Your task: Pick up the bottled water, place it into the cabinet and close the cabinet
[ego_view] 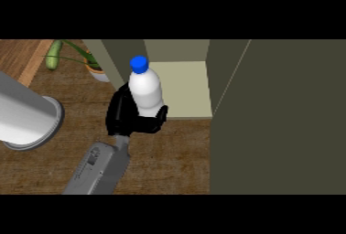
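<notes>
- I have one hand [128, 116] in view, black, at the end of a grey forearm [100, 169] that comes up from the lower edge, left of centre; from this view alone I cannot tell which arm it belongs to.
- Its fingers and thumb are curled round the lower body of the bottled water [145, 89], one dark digit showing on the bottle's right side and the rest wrapping its left.
- The bottle stands upright in that grasp, white, with its blue cap [139, 64] above the hand.
- Just beyond and to the right of the hand I see the open cabinet [186, 87], its pale shelf floor behind the bottle.
- Further right of the hand, the cabinet's olive door [277, 119] swings towards me and fills that side.
- To the left of the hand, a large grey cylinder [24, 116] stands upright on the wooden counter [169, 155].
- Up and left of the hand sits a potted plant [88, 61] with green leaves.
</notes>
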Robot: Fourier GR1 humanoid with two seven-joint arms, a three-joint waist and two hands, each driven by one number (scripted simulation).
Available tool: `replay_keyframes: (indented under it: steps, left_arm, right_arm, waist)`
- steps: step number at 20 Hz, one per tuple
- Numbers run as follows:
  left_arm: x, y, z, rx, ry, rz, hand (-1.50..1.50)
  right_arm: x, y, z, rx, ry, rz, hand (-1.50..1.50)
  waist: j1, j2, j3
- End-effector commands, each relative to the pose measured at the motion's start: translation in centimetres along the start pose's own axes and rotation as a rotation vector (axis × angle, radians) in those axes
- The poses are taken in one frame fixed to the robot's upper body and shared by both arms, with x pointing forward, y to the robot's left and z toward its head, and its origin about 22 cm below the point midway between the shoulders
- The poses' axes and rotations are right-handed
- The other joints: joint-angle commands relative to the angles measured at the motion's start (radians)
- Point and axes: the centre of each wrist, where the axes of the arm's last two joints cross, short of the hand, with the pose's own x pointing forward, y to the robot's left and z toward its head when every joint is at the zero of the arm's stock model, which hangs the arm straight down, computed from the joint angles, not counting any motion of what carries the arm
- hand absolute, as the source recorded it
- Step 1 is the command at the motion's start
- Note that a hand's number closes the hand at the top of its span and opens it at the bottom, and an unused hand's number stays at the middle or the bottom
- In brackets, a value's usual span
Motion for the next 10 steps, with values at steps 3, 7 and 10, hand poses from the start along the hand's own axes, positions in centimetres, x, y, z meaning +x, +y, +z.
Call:
replay_keyframes:
  steps: [3, 7, 10]
  left_arm:
    - [1.7, -5.2, -3.1, 0.007, -0.050, -0.150, 1.50]
    - [2.0, -6.5, -6.3, 0.025, -0.063, -0.205, 1.50]
    - [2.3, -7.3, -7.7, 0.047, -0.064, -0.268, 1.50]
  right_arm:
    - [0.1, -1.0, 0.5, -0.007, -0.024, -0.007, -1.50]
    - [0.2, -0.2, -2.1, 0.005, -0.002, -0.019, -1.50]
    - [0.0, -0.3, -1.5, 0.021, 0.008, 0.001, -1.50]
  waist:
    - [-0.006, -0.001, 0.001]
    - [-0.005, 0.003, 0.000]
    - [-0.007, 0.002, 0.000]
